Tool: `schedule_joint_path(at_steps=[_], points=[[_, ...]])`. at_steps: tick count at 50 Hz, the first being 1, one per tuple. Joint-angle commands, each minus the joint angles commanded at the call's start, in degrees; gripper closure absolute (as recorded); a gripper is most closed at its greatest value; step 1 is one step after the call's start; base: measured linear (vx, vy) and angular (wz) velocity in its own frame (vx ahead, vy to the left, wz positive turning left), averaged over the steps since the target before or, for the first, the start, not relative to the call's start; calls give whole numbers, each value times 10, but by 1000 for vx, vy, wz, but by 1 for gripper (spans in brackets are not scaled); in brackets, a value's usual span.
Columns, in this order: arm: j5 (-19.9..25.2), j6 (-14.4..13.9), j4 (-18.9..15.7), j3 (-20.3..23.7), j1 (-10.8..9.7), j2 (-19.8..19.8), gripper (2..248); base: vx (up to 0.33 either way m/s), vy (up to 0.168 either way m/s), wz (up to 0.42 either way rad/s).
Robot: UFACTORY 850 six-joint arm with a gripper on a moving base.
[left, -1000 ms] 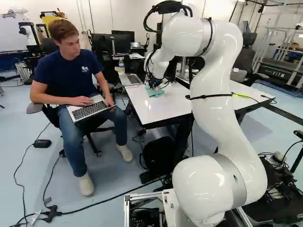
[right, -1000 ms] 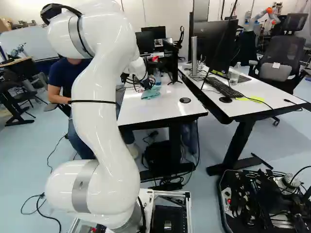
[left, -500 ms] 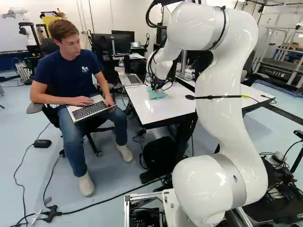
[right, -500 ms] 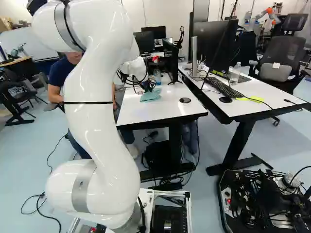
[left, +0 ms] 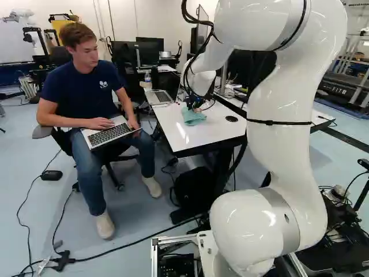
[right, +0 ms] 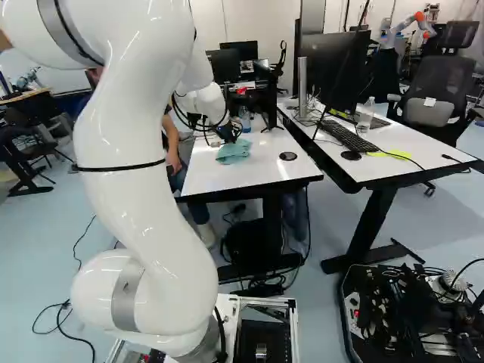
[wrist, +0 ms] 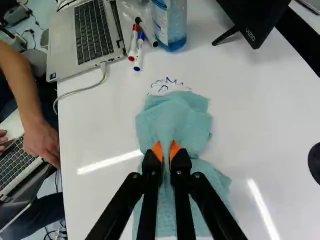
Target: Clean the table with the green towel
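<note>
At the arm's far end my gripper (left: 194, 105) is low over the white table (left: 219, 128), right at the green towel (left: 194, 118). In the wrist view both orange pads of the gripper (wrist: 166, 150) pinch a raised fold of the green towel (wrist: 175, 122) from two sides. The crumpled cloth lies on the white tabletop (wrist: 105, 125), spreading ahead of the fingers and back under them. Blue pen marks (wrist: 171, 82) show on the table just past the towel's far edge; whether any lie beneath the cloth is hidden.
Ahead of the towel lie markers (wrist: 139, 50) beside a bottle (wrist: 172, 25), with a laptop (wrist: 92, 35) at the table's side edge. A monitor (wrist: 260, 20) stands across from it. A seated person's hand (wrist: 42, 142) is close to that edge. Another robot (right: 404, 26) stands far back.
My arm has drawn back toward the base, its elbow coming nearer the base cameras. The towel has slid along the table with the gripper in the same direction. The base has stayed still.
</note>
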Motion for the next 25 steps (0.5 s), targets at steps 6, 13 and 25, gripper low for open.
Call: schedule_joint_path(at_steps=[6, 13, 25], points=[[0, 0, 0, 19, 0, 15, 214, 0, 0, 0], [0, 0, 0, 40, -1, 33, 214, 0, 0, 0], [0, 0, 0, 77, -6, 64, 214, 0, 0, 0]])
